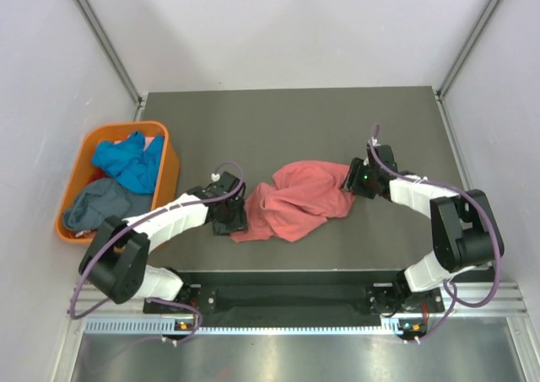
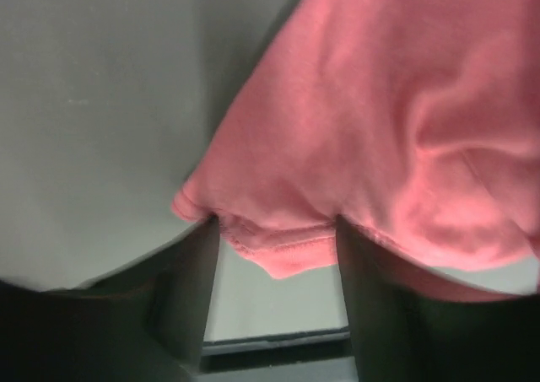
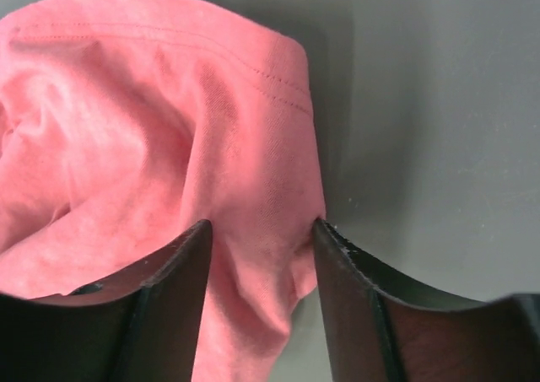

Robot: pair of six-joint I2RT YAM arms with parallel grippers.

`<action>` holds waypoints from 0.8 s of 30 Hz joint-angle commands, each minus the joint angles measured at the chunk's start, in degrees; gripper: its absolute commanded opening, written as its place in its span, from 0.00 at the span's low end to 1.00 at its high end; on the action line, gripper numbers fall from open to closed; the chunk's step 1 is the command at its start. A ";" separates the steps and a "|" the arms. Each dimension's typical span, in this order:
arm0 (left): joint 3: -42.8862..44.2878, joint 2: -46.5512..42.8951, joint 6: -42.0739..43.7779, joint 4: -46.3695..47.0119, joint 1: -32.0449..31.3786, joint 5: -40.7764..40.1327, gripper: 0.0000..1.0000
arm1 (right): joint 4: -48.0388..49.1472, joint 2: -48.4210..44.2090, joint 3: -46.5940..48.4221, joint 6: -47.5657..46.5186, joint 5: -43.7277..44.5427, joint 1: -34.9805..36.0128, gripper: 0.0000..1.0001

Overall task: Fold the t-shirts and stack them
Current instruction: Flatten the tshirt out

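Robot lab cell: white walls point(image 1: 295, 28), alu rails point(image 1: 295, 325), dark bench point(image 1: 295, 121) w/ bolted arms point(image 1: 169, 217).

orange tub point(image 1: 171, 178) at the dark table's point(image 1: 287, 129) left edge.

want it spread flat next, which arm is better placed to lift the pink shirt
Probably right. The right arm straddles a thick fold of the salmon-pink t-shirt with its jaws; the left arm has only a thin hem edge between its jaws.

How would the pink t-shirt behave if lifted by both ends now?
Likely floppy: the pink t-shirt lies crumpled in soft folds, so its middle would sag. Probably light; thin cloth bunches inside the right tool. It might slip, since only its hem sits in the left tool.
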 commanded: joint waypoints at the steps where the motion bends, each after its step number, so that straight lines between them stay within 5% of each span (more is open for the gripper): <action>1: -0.28 2.86 -0.24 3.77 -0.23 -1.10 0.53 | 3.45 0.98 2.19 -0.80 -0.31 -0.40 0.42; 4: 2.87 5.23 -0.33 2.72 -0.05 -3.11 0.19 | 1.53 0.81 3.59 -0.89 -0.22 -0.93 0.19; 5: 4.54 5.67 0.02 2.11 -0.14 -4.08 0.00 | -0.05 0.63 5.95 -1.24 0.04 -1.19 0.12; 7: 12.15 6.99 0.90 -2.02 -0.14 -8.55 0.00 | -8.27 -0.16 10.34 -1.68 3.80 -2.07 0.00; 15: 57.21 16.83 11.08 -18.36 1.18 -31.58 0.00 | -29.56 -8.68 39.52 -4.14 21.03 -5.23 0.00; 18: 67.62 17.72 14.16 -18.03 1.35 -36.16 0.00 | -34.50 -11.93 47.09 -4.23 28.24 -6.37 0.00; 24: 70.22 12.10 15.84 -14.43 1.27 -33.27 0.00 | -37.41 -18.79 48.60 -5.11 29.84 -8.05 0.00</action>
